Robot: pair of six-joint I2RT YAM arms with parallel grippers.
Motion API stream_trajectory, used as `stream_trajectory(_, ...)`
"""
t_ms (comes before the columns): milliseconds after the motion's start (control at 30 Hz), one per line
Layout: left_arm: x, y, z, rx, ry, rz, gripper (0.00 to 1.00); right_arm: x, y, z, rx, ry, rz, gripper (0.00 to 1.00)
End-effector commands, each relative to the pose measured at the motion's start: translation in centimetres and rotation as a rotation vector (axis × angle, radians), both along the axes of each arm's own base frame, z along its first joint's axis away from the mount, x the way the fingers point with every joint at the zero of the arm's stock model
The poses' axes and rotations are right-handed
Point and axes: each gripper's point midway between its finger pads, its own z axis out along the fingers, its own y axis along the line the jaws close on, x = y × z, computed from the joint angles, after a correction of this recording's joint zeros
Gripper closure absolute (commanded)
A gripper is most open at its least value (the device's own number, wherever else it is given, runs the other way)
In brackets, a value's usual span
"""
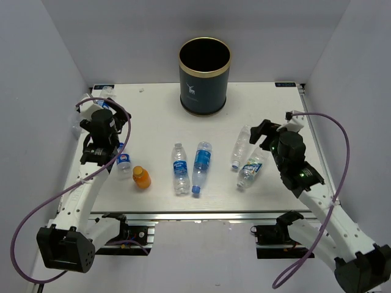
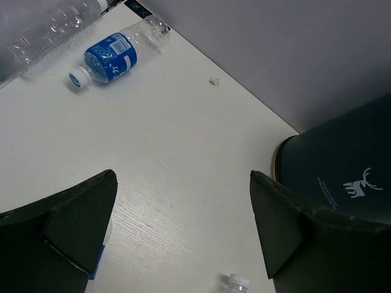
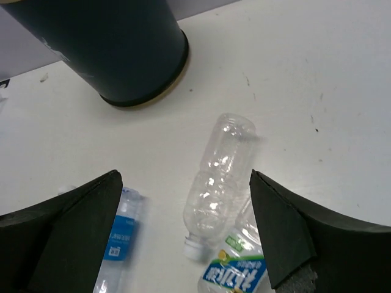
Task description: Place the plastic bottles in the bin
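We locate the bin [image 1: 204, 76] upright at the far centre of the table [image 1: 153, 110], mouth facing up. Every plastic bottle lies outside it, on the tabletop. A blue-labelled bottle [image 1: 179, 169] and a second blue-labelled bottle [image 1: 201, 166] lie side by side near the front centre. The orange bottle [image 1: 141, 177] sits just to their left, and a small bottle [image 1: 123, 160] lies beside the left arm. To the right, an unlabelled clear bottle [image 3: 217, 171] lies on its side just beside a dented labelled bottle [image 3: 235, 271]. A corner bottle [image 2: 116, 55] rests at the far left edge. The left gripper [image 2: 183, 177] has its fingers spread wide over bare table. The right gripper [image 3: 184, 177] also has its fingers spread wide, and the unlabelled clear bottle appears in the gap; they do not touch it.
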Motion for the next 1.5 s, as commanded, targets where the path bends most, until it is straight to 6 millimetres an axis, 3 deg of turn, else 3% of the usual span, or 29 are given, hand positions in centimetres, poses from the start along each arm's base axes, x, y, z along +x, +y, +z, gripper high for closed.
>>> stream_trajectory(0,-0.2,-0.1,0.3,-0.013,0.004,-0.013,0.02,-2.4,-2.2,-2.3,-0.011,0.121,-0.079,0.11)
stream_trajectory(133,0.0,-0.3,-0.5,-0.013,0.025,-0.019,0.02,-4.9,-2.7,-5.2,-0.009,0.266,-0.089,0.11)
stream_trajectory(167,0.2,-0.3,-0.9,-0.013,0.036,-0.022,0.02,-5.7,-3.0,-6.9,-0.029,0.348,-0.103,0.11)
stream_trajectory(233,0.4,-0.5,-1.4,-0.013,0.046,-0.029,0.02,-6.1,-3.2,-7.9,-0.005,0.426,-0.148,0.11)
stream_trajectory(267,0.5,-0.7,-1.8,-0.014,0.056,-0.040,0.02,-6.5,-3.2,-9.4,-0.030,0.497,-0.162,0.11)
stream_trajectory(500,1.0,-1.2,-2.9,-0.004,0.090,-0.072,0.02,-4.9,-1.4,-14.0,0.003,0.617,-0.166,0.11)
stream_trajectory(667,0.9,-1.4,-3.5,-0.001,0.101,-0.085,0.02,-3.8,-2.4,-17.6,-0.022,0.649,-0.263,0.11)
stream_trajectory(767,1.1,-1.4,-3.8,0.005,0.110,-0.092,0.02,-3.0,-2.0,-19.2,0.022,0.668,-0.253,0.11)
stream_trajectory(933,1.2,-1.4,-4.2,0.010,0.126,-0.088,0.02,-2.7,-2.7,-21.1,0.034,0.688,-0.288,0.11)
stream_trajectory(1000,1.2,-1.3,-4.4,0.014,0.134,-0.086,0.02,-2.7,-3.2,-21.1,0.034,0.687,-0.309,0.19)
stream_trajectory(1100,1.2,-1.0,-4.5,0.021,0.139,-0.072,0.02,-1.9,-4.6,-18.5,0.016,0.601,-0.363,0.39)
stream_trajectory(1133,1.2,-1.0,-4.6,0.023,0.141,-0.070,0.02,-0.9,-4.7,-16.5,0.003,0.550,-0.359,0.47)
stream_trajectory(1200,1.2,-0.9,-4.5,0.025,0.137,-0.069,0.02,0.7,-5.0,-12.0,-0.005,0.434,-0.355,0.48)
stream_trajectory(1233,1.2,-0.9,-4.6,0.024,0.138,-0.067,0.02,2.2,-4.6,-7.9,-0.024,0.338,-0.309,0.49)
stream_trajectory(1300,1.3,-0.9,-4.7,0.023,0.140,-0.066,0.02,4.7,-2.9,-2.4,-0.021,0.186,-0.200,0.49)
stream_trajectory(1333,1.4,-0.9,-4.7,0.023,0.139,-0.065,0.02,6.3,-2.1,1.7,-0.085,0.079,-0.129,0.49)
stream_trajectory(1400,1.5,-0.9,-4.9,0.024,0.147,-0.063,0.02,8.3,0.4,6.7,-0.098,-0.081,0.001,0.49)
stream_trajectory(1433,1.5,-0.8,-4.9,0.023,0.149,-0.061,0.02,10.2,1.7,9.2,-0.100,-0.188,0.041,0.49)
stream_trajectory(1467,1.5,-0.9,-4.9,0.022,0.150,-0.061,0.02,11.1,2.6,13.4,-0.134,-0.301,0.085,0.49)
